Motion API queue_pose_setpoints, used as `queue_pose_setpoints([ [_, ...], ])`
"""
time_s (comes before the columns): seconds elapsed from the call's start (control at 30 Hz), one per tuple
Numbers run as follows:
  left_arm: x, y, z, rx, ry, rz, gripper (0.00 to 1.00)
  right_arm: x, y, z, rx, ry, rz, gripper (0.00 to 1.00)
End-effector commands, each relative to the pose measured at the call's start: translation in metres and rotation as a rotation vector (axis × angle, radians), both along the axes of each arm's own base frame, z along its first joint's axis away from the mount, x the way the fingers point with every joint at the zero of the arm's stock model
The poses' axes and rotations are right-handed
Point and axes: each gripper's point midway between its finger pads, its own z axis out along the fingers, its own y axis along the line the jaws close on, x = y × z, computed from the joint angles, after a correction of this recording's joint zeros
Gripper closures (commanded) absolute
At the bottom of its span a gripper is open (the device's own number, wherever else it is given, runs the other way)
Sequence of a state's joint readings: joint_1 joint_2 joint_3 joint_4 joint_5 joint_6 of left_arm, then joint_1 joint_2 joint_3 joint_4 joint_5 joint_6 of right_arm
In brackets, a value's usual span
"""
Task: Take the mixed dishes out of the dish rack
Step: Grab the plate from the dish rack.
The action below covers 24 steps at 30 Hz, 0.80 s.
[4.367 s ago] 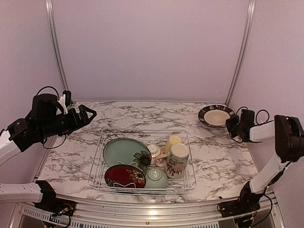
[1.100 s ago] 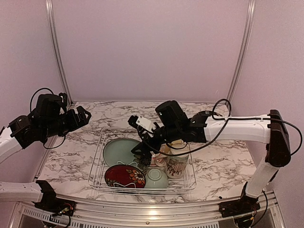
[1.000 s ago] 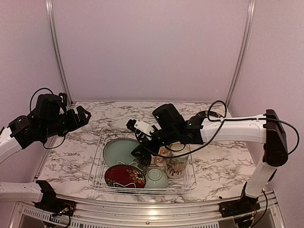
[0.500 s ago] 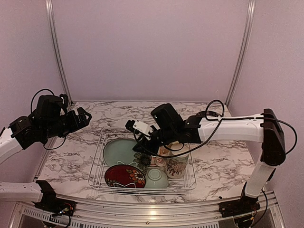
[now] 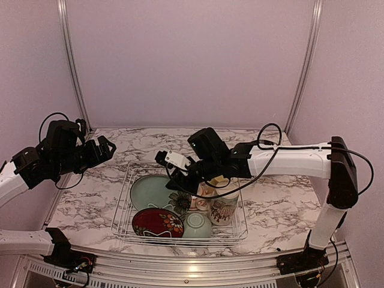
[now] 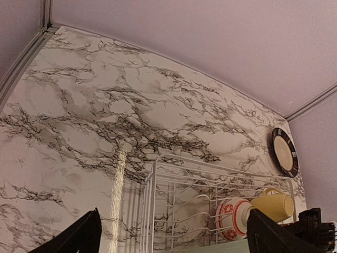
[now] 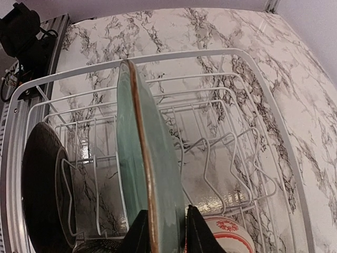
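The dish rack [image 5: 126, 204] of silver wire holds the dishes. The pale teal plate [image 5: 150, 191] stands on edge in it. My right gripper [image 5: 182, 186] reaches over the rack, and in the right wrist view its fingers [image 7: 139, 234] sit on either side of that plate's [image 7: 158, 195] rim. The dark red floral plate [image 5: 157, 222], pale green bowl [image 5: 197, 226], cream patterned mug [image 5: 223, 207], yellow cup [image 6: 271, 203] and white-and-red bowl [image 6: 231, 219] are in the rack. My left gripper [image 5: 105, 147] is open and empty, held above the table left of the rack.
A black-striped cream plate [image 6: 285, 153] lies on the marble table at the far right corner. The right arm [image 5: 282, 162] stretches across the rack's right half. Purple walls close in the back and both sides.
The right arm swung in from the far right and reached over the rack. Its gripper is now closing on the teal plate's rim. The left arm barely moved.
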<state>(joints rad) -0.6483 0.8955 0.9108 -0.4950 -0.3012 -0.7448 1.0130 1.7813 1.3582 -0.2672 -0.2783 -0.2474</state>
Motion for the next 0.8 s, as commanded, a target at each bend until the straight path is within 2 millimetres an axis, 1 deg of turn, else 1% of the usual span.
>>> queue_pose_setpoints([
  [0.0,0.000,-0.003,-0.002,-0.004,-0.006,-0.015,0.01,-0.004,0.008,-0.001,-0.015,0.012,0.036,0.77],
  [0.07,-0.001,-0.003,-0.002,-0.006,-0.006,-0.016,0.01,-0.005,0.009,-0.001,-0.013,0.017,0.044,0.78],
  [0.2,-0.001,-0.002,-0.002,-0.005,-0.007,-0.013,0.01,-0.008,0.009,0.000,-0.009,0.027,0.056,0.91],
  [0.33,-0.001,-0.002,-0.002,-0.005,-0.008,-0.014,0.01,-0.007,0.009,0.003,-0.007,0.017,0.054,1.00],
  [0.5,0.000,-0.003,-0.001,-0.002,-0.009,-0.015,0.01,-0.006,0.009,0.015,0.005,0.001,0.052,1.00],
  [0.77,-0.001,-0.001,-0.002,-0.006,-0.010,-0.006,0.01,-0.003,0.007,0.047,0.046,-0.071,0.011,1.00],
])
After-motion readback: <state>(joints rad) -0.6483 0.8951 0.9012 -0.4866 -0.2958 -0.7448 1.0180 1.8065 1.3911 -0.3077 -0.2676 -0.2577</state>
